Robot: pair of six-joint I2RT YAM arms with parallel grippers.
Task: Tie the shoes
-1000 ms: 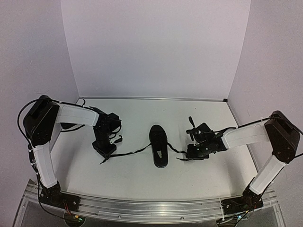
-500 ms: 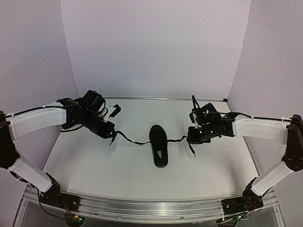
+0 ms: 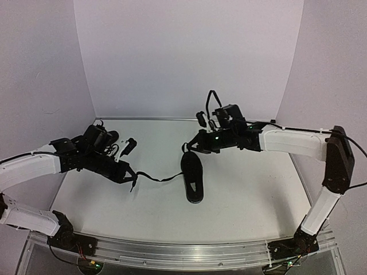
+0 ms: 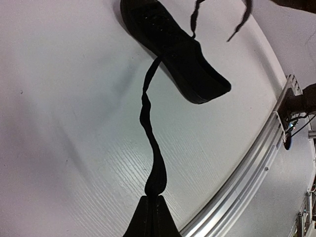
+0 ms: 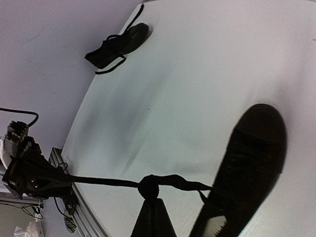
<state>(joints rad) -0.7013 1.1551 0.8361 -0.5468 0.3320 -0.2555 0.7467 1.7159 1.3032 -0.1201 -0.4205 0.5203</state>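
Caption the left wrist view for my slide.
Left gripper pinches a black lace leading to the shoe.

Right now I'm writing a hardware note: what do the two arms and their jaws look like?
Both arms are alike: the left arm and right arm have smooth white link covers between bulky black joints. Thin black cables run along them, one looping above the right wrist. A small green light glows there. The jaws are plain black, tapering to a narrow wedge.

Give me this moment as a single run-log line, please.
left gripper: shut on lace running to shoe | right gripper: shut on second lace | shoe: upright on table | other shoe: back left, free
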